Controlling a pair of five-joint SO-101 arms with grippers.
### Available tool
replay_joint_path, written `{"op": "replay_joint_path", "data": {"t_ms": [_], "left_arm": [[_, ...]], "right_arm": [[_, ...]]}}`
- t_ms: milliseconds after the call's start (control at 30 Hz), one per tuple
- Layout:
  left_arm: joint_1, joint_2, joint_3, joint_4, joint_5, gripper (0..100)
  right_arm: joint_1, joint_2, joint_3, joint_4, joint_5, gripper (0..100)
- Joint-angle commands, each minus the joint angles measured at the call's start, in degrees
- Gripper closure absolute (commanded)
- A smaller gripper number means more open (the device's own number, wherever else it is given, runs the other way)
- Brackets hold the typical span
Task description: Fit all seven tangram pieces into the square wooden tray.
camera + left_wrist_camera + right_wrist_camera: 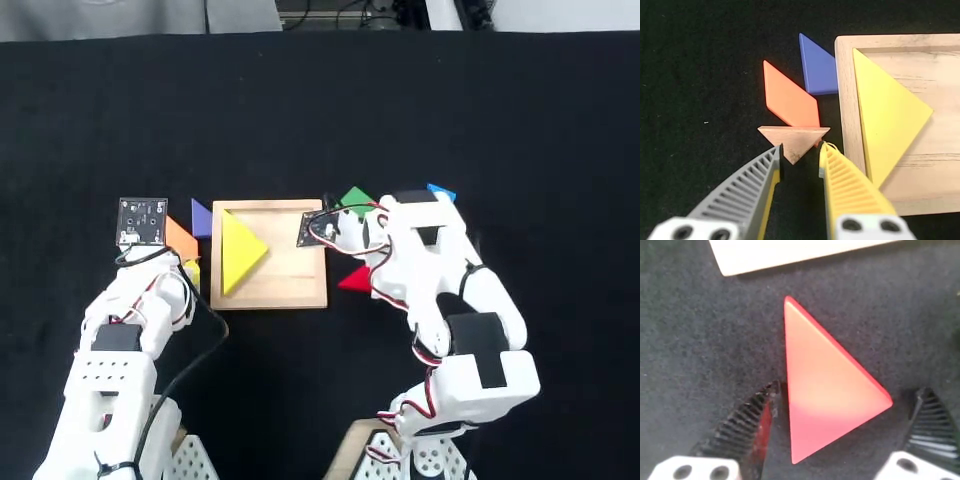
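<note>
L gripper (801, 148) astride wood tri (794, 138)

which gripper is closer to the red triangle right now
Right. The right gripper straddles the red triangle, jaws open on either side. The left gripper is on the left side of the tray, at a small wooden triangle.

The right arm (430, 250) covers part of the green piece (355, 197) and red triangle (353, 280).
</note>
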Motion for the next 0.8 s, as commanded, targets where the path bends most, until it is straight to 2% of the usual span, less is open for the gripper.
{"op": "replay_joint_path", "data": {"t_ms": [0, 767], "left_arm": [[0.9, -0.1, -0.3, -1.3, -0.6, 86], [0.8, -0.1, -0.3, -1.3, -0.6, 86]], "right_arm": [[-0.7, -0.1, -2.4, 0.7, 0.6, 59.6], [-0.6, -0.1, -1.5, 0.4, 0.4, 59.6]]}}
